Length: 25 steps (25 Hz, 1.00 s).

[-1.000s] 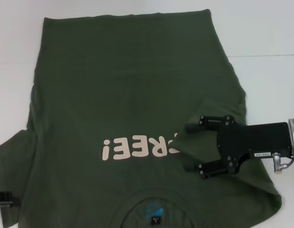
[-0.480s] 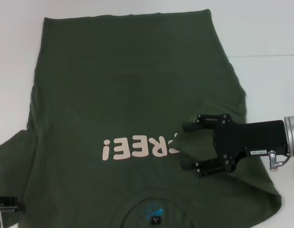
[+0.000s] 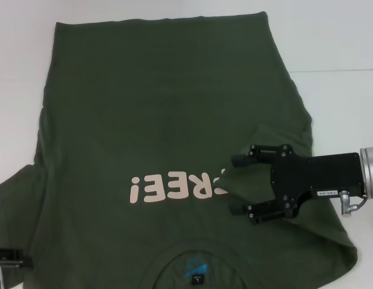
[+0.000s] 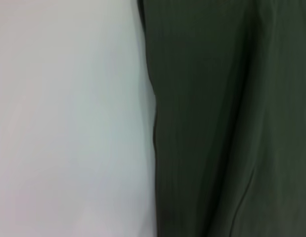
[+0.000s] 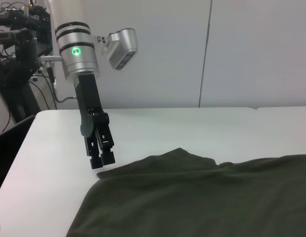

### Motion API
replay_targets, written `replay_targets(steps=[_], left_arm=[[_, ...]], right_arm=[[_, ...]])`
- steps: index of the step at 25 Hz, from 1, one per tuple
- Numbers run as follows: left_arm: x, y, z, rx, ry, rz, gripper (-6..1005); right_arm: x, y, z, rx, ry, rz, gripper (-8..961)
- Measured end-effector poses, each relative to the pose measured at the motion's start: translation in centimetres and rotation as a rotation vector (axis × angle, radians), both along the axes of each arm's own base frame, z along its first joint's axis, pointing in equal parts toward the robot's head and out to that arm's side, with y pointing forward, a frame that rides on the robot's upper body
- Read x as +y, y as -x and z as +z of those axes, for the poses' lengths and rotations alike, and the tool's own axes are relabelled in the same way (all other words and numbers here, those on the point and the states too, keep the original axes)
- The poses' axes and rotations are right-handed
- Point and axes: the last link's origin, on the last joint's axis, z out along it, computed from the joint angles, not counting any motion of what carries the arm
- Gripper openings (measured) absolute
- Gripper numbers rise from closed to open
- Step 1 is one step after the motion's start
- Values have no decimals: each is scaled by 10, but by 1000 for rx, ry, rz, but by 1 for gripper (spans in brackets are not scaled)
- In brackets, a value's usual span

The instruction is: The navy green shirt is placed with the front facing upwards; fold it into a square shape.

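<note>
The shirt [image 3: 162,120] lies spread face-up across the white table [image 3: 343,48], collar at the near edge, hem toward the far edge, its right sleeve folded in over the chest and hiding the first letter of the pale lettering [image 3: 177,186]. The right gripper [image 3: 235,185] hovers over that folded sleeve, jaws spread wide and holding nothing. The left gripper [image 5: 102,159] stands at the shirt's left sleeve edge near the table's left side, fingers open; they are not pinching cloth.
</note>
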Motion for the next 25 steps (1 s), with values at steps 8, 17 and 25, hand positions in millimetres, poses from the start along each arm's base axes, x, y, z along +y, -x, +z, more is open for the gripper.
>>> replay_targets(steps=[8,17,25], left_arm=[[4,0,0,15,-4,-3,757],[6,2,-4,38,17,8,750],[9,2,-8,31,23,5,743]], right_arm=[[0,0,-1,2,1,-5,915],[2,-1,-1,-3,-5,-8,916],[2,0,-2,-3,-5,-5,915]])
